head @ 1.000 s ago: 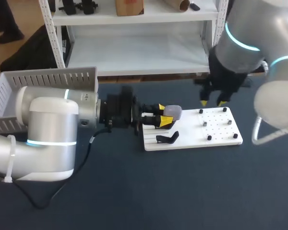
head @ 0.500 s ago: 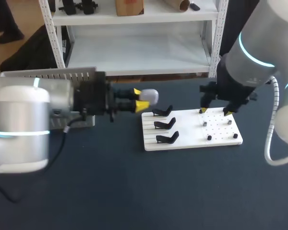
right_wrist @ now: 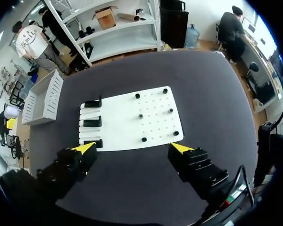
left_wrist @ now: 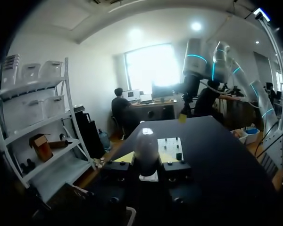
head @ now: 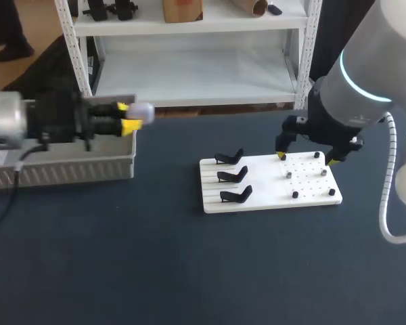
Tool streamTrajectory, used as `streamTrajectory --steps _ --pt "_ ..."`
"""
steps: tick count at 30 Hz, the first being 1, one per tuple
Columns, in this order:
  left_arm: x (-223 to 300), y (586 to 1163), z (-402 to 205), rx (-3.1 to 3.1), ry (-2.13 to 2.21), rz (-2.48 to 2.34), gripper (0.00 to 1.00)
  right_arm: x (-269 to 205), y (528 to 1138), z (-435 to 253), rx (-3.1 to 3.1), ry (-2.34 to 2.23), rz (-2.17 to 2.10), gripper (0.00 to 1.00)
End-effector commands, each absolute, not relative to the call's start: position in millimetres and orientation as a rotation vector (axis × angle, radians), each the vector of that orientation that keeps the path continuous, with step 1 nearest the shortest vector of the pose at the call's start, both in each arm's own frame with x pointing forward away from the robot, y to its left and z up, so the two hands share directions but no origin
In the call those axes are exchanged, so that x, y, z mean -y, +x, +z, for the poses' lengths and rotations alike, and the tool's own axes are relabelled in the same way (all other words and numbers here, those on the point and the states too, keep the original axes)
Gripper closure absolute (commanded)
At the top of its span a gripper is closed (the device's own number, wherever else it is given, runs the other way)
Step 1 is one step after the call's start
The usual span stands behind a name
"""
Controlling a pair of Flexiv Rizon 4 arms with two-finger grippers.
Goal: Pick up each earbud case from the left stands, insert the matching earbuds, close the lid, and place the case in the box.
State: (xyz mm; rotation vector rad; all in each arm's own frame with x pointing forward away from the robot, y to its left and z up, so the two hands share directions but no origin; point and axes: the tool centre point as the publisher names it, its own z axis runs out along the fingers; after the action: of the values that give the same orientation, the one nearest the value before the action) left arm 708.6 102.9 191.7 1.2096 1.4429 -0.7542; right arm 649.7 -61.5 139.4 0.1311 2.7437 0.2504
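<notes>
1. Left claw (head: 125, 116) is clamping a pale earbud case (head: 143, 113) between its yellow tips, well to the left of the white board (head: 271, 193).
2. From the left wrist, the case (left_wrist: 146, 148) is standing up between the left claw's (left_wrist: 146, 159) two fingers, which are pressing it from both sides (its rounded end is pointing away from the wrist), with the board (left_wrist: 172, 147) lying ahead of it.
3. The slatted box (head: 68, 166) is sitting on the dark surface (head: 189, 271), also well left of the board, and the case is hanging over the box's board-side end.
4. Right claw (head: 307, 159) is hanging over the far edge of the board's right half, fingers spread wide and gripping nothing; from its own wrist view, the right claw (right_wrist: 132, 148) is straddling the board (right_wrist: 127, 120).
5. Three black stands (head: 233, 176) are sitting in a column on the board's left part.
6. Small dark and grey pieces (head: 304, 175) are dotting the board's right part (too small to tell apart).
</notes>
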Motion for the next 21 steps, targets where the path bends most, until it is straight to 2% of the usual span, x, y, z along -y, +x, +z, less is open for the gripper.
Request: streamTrajectory --steps 1,9,21 --pt "-163 714 194 -1.448 1.200 -0.764 1.00 63 647 138 -2.722 0.136 0.250 0.00" --pt "-214 763 154 -1.562 1.149 -0.795 1.00 63 647 138 -2.722 0.136 0.250 0.00" --pt "-246 816 113 -1.888 1.160 -0.719 1.00 63 647 138 -2.722 0.136 0.250 0.00"
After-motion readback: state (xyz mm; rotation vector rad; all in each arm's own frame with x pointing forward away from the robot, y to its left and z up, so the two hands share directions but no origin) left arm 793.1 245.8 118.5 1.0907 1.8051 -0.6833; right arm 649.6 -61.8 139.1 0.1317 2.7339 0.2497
